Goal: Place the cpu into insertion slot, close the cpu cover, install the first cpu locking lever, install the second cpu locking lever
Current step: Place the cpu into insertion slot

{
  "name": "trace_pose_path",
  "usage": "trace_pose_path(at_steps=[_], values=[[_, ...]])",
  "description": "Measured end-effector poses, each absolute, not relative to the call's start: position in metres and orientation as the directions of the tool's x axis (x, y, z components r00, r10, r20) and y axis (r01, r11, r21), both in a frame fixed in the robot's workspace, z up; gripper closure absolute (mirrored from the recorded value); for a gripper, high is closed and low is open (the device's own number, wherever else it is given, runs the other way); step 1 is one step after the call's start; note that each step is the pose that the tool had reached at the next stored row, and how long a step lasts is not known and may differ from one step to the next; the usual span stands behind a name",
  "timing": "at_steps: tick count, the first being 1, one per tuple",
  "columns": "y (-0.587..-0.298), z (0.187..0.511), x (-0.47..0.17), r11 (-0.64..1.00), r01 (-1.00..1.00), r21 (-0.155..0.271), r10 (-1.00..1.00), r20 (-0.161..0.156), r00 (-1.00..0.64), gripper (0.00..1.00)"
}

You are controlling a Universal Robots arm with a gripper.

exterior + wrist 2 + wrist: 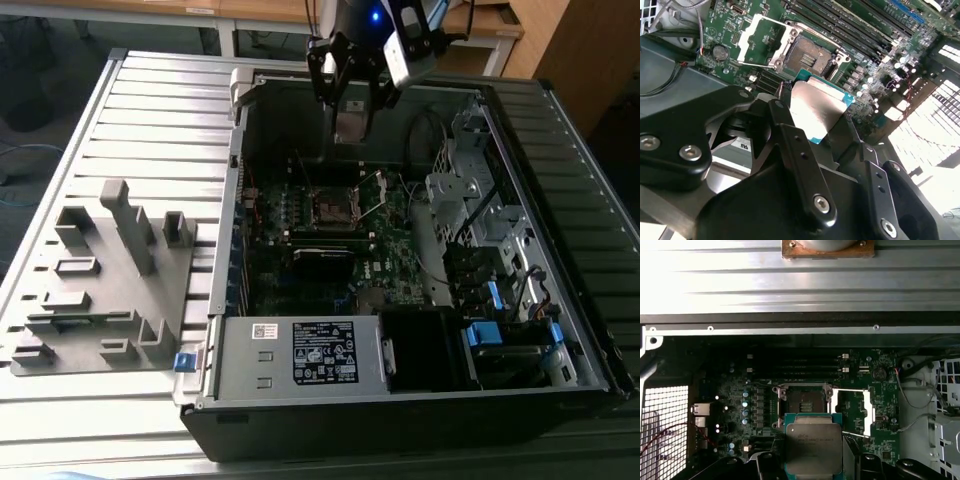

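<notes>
Status: hand (816, 117) pinching cpu (813, 447) by its edges, held clear above empty insertion slot (801, 402); cpu cover (867, 415) swung open alongside, evidently to leave access for seating.

Strong daylight washes out the ribbed table (800, 285) beyond the computer case (232, 185); inside the case, the motherboard (395, 245) lies in dim shadow.
</notes>
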State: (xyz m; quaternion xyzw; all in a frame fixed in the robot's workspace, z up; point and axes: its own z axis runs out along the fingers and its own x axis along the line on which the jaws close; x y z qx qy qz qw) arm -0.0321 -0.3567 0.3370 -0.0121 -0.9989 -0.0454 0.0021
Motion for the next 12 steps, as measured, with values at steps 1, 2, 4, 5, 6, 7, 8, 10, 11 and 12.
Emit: trace_pose_path(at_steps=[1,2,4,5,6,7,8,10,11,12], values=[[-0.3567,0.3355,-0.0321,0.996,0.024,0.091,0.024,0.005,-1.0,0.46],[-0.3568,0.3342,-0.0322,0.996,0.024,0.091,0.024,0.004,-1.0,0.46],[-0.3568,0.3334,-0.0323,0.996,0.024,0.09,0.024,0.003,-1.0,0.46],[-0.3568,0.3334,-0.0323,0.996,0.024,0.09,0.024,0.003,-1.0,0.46],[-0.3568,0.3333,-0.0323,0.996,0.024,0.09,0.024,0.003,-1.0,0.46],[-0.3568,0.3332,-0.0323,0.996,0.024,0.091,0.024,0.003,-1.0,0.46],[-0.3568,0.3331,-0.0323,0.996,0.024,0.091,0.024,0.003,-1.0,0.46],[-0.3567,0.3323,-0.0324,0.996,0.024,0.091,0.024,0.003,-1.0,0.46],[-0.3568,0.3321,-0.0324,0.996,0.024,0.091,0.024,0.003,-1.0,0.46],[-0.3568,0.3319,-0.0324,0.996,0.024,0.091,0.024,0.003,-1.0,0.46]])
